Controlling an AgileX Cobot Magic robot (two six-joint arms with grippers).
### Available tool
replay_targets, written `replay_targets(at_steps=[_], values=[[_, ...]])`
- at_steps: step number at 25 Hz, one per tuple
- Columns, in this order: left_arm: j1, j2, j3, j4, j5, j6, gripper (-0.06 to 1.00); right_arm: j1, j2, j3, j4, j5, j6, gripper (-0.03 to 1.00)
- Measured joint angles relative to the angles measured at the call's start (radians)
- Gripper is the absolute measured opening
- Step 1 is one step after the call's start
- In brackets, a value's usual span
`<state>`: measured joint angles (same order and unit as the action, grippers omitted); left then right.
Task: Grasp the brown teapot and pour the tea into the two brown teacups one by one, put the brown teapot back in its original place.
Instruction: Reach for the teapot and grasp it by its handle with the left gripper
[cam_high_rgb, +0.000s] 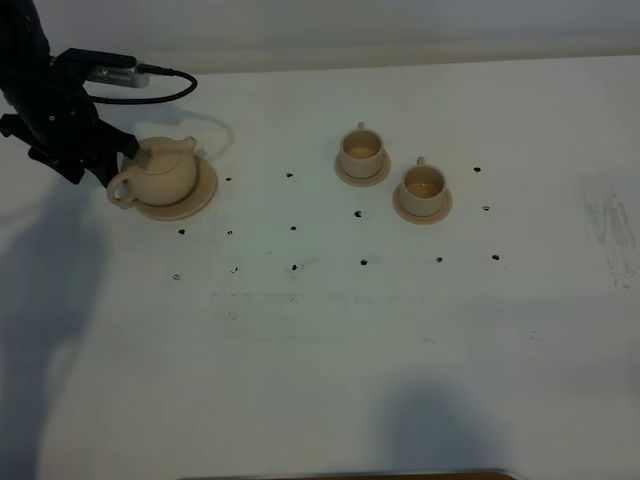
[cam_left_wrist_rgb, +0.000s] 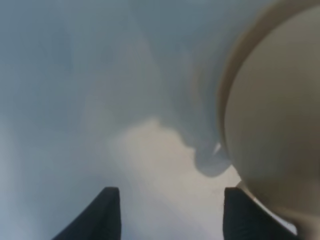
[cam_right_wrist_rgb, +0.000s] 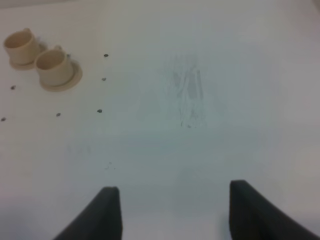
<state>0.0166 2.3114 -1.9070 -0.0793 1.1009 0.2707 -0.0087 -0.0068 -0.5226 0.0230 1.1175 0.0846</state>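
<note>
Left arm station, wrist and high views checked.

- The left gripper (cam_left_wrist_rgb: 172, 217) has its jaws well apart. We see only bare table (cam_high_rgb: 320, 350) in the gap between its dark fingers (cam_left_wrist_rgb: 107, 215), so it holds nothing.
- The brown teapot (cam_high_rgb: 160, 172) stands upright just beside this gripper, off to one side of the fingers rather than between them. Its pale round body fills one edge of the wrist view. We cannot tell whether the nearer finger touches it.
- The teapot sits on the large saucer (cam_high_rgb: 205, 186). Its loop handle (cam_high_rgb: 120, 190) is the part nearest the gripper.
- The nearer teacup (cam_high_rgb: 360, 150) and the farther teacup (cam_high_rgb: 424, 182) stand well apart from the left gripper, beyond the teapot. Each is upright on its own small saucer (cam_high_rgb: 362, 181). We cannot tell how full either cup is.
- The right gripper (cam_right_wrist_rgb: 170, 215) is out of the high view. Its wrist view shows the jaws wide apart over bare table, holding nothing, with both cups far ahead of it and off to one side.
- Small black dots (cam_high_rgb: 294, 228) mark the table between the teapot and the cups.
</note>
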Motion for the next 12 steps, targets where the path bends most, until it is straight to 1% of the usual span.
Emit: replay_targets(at_steps=[4,8,12], values=[[0.002,0.0,0.0,-0.005,0.022,0.0,0.44,0.0,0.0,0.0,0.0,0.0,0.0,0.49],[0.003,0.0,0.0,-0.039,0.045,0.006,0.44,0.0,0.0,0.0,0.0,0.0,0.0,0.49],[0.003,0.0,0.0,-0.058,0.071,0.013,0.44,0.0,0.0,0.0,0.0,0.0,0.0,0.49]])
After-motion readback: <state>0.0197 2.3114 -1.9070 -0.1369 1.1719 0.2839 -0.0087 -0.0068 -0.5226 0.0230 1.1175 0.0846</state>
